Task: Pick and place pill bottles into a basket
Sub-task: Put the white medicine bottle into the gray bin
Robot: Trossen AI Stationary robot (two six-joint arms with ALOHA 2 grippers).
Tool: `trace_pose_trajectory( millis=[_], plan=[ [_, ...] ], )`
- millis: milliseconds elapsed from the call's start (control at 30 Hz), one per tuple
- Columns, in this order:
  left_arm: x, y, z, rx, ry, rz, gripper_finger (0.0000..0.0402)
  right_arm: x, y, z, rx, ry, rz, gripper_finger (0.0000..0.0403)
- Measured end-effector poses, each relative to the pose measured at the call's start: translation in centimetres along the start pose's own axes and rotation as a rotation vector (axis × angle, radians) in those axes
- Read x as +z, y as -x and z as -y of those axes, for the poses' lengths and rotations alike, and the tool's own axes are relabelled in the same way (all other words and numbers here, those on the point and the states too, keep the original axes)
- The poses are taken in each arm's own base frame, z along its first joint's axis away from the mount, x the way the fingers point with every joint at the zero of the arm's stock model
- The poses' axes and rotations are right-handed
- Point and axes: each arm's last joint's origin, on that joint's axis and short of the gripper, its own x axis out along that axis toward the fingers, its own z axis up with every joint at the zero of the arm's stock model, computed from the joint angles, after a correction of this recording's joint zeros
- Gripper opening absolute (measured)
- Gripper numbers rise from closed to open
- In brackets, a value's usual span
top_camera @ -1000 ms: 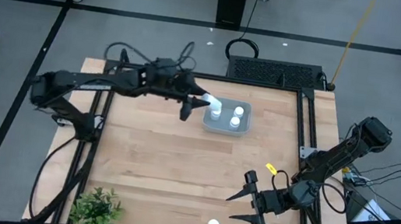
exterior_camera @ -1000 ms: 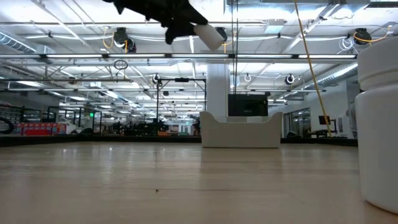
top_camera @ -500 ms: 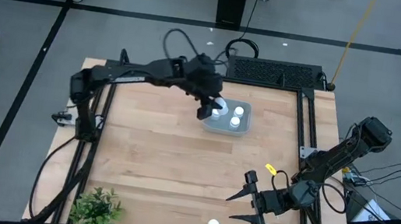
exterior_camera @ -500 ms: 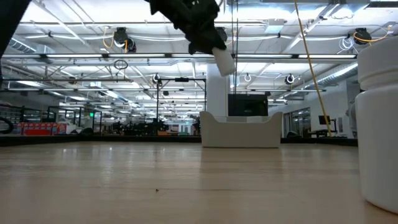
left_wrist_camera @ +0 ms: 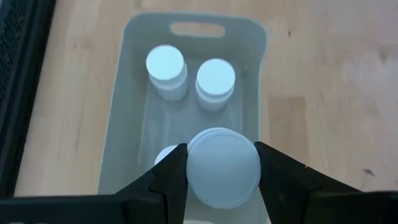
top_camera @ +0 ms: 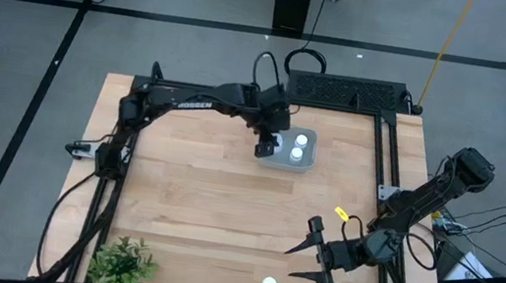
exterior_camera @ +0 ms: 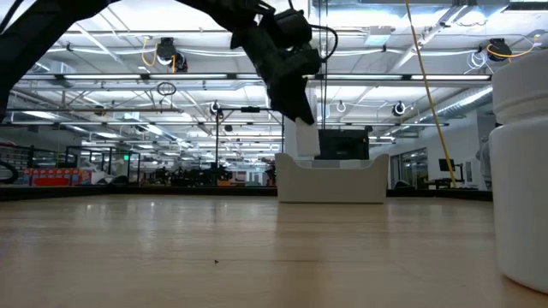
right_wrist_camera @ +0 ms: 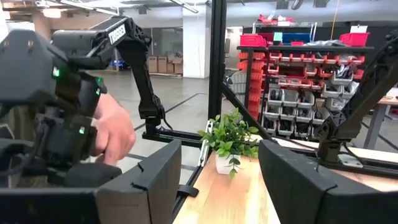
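Swung over the basket (top_camera: 302,162) now, left gripper (left_wrist_camera: 216,171) is clamped on a pill bottle (left_wrist_camera: 222,166), so it's basically ready to be dropped; right gripper (top_camera: 315,261) is parked well away, fingers spread and empty.

Even, bright overhead light falls on the pale wooden bench (top_camera: 204,204), with only faint, soft shadows. In the low view, rows of glaring ceiling lamps (exterior_camera: 163,51) silhouette the left pincer (exterior_camera: 295,107) nearly black. The big white plastic bottle (exterior_camera: 521,171) at that view's edge, well apart from the pincer, is blurred.
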Motion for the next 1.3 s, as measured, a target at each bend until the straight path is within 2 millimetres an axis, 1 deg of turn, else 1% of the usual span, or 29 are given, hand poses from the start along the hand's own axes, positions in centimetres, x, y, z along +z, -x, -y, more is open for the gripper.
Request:
trace_pose_trajectory(
  millis=[100,200,267,400,567,667,733,900,1000,1167,1233,1300],
  plan=[
    [-0.3,-0.8,-0.1,-0.02,0.0,-0.018,0.0166,0.0,0.0,0.0,0.0,-0.005,-0.001,0.0208],
    [-0.4,-1.1,0.0,-0.023,-0.014,-0.025,0.0174,0.0,0.0,0.0,0.0,-0.004,-0.004,0.0208],
    [-0.5,-1.9,0.1,-0.028,-0.027,-0.032,0.0177,-0.1,0.0,0.0,0.0,-0.005,-0.005,0.0208],
    [-0.6,-2.7,0.4,-0.055,-0.038,-0.037,0.0165,-0.1,0.0,0.0,0.0,-0.006,-0.012,0.0208],
    [-0.4,-3.0,0.7,-0.06,-0.056,-0.026,0.0166,-0.2,0.0,0.0,0.0,-0.007,-0.018,0.0208],
    [-0.7,-3.6,0.8,-0.067,-0.055,-0.044,0.0179,-0.2,0.0,0.0,0.0,-0.007,-0.019,0.0208],
    [-1.0,-4.4,0.7,-0.068,-0.061,-0.061,0.0182,-0.2,0.0,0.0,0.0,-0.008,-0.018,0.0208],
    [-1.6,-6.5,0.9,-0.055,-0.072,-0.104,0.0165,-0.2,0.0,0.0,0.0,-0.02,-0.025,0.0208],
    [-1.5,-6.9,1.2,-0.037,-0.089,-0.098,0.0166,-0.3,0.0,0.0,0.0,-0.027,-0.033,0.0208],
    [-1.6,-7.1,1.3,-0.034,-0.086,-0.109,0.0199,-0.4,0.0,0.0,0.0,-0.023,-0.041,0.0208],
    [-1.6,-7.1,1.2,-0.034,-0.084,-0.108,0.0202,-0.4,0.0,0.0,0.0,-0.024,-0.04,0.0208],
    [-1.6,-7.1,1.2,-0.033,-0.082,-0.109,0.0195,-0.4,0.0,0.0,0.0,-0.024,-0.04,0.0208]
  ],
)
